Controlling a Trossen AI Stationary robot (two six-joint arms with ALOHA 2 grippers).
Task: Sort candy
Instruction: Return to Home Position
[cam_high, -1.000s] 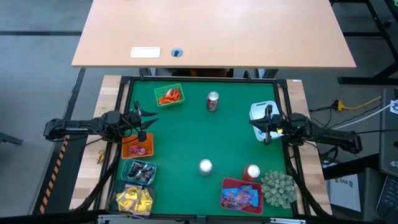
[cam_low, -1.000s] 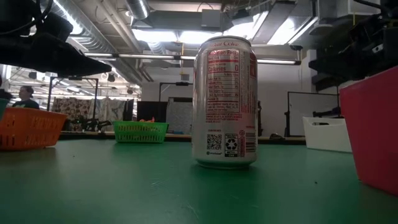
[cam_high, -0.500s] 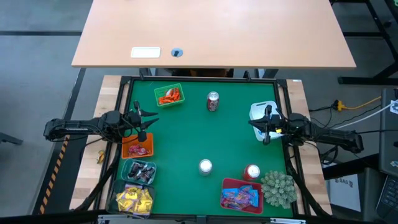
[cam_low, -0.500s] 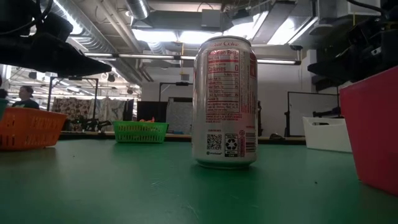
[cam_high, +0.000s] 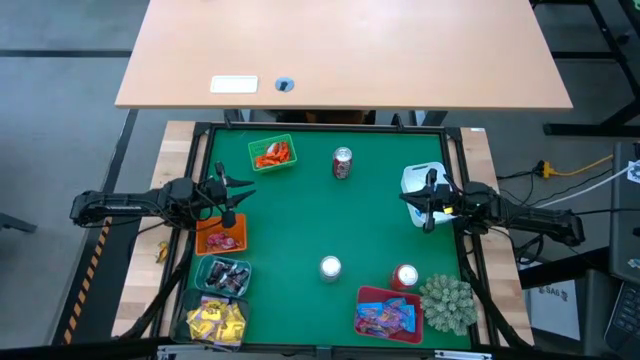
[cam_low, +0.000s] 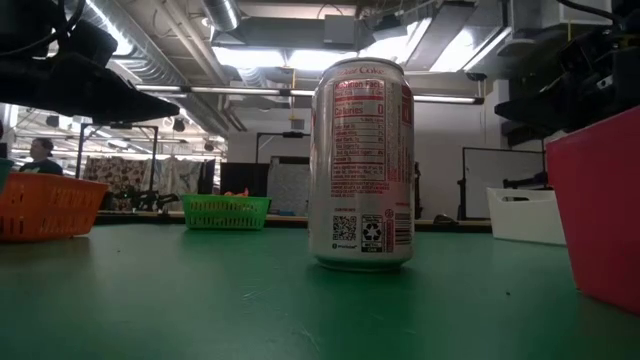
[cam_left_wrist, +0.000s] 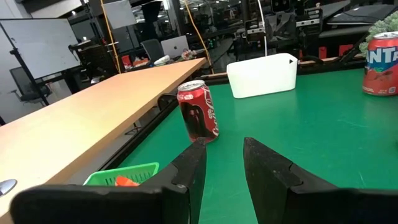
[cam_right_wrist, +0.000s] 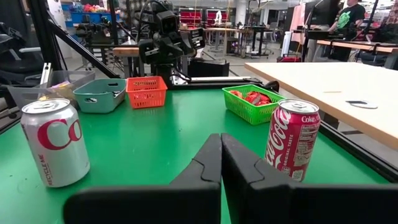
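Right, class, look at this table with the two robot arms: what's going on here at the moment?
Nothing is being handled just now. The left claw hangs open at the left edge of the green mat, near the orange bin. The right claw hangs shut beside the white bin. Neither holds anything. The candy lies in bins around the mat's edges, with three cans and a plant standing among them.

A bare wooden desk (cam_high: 345, 50) beyond the table.
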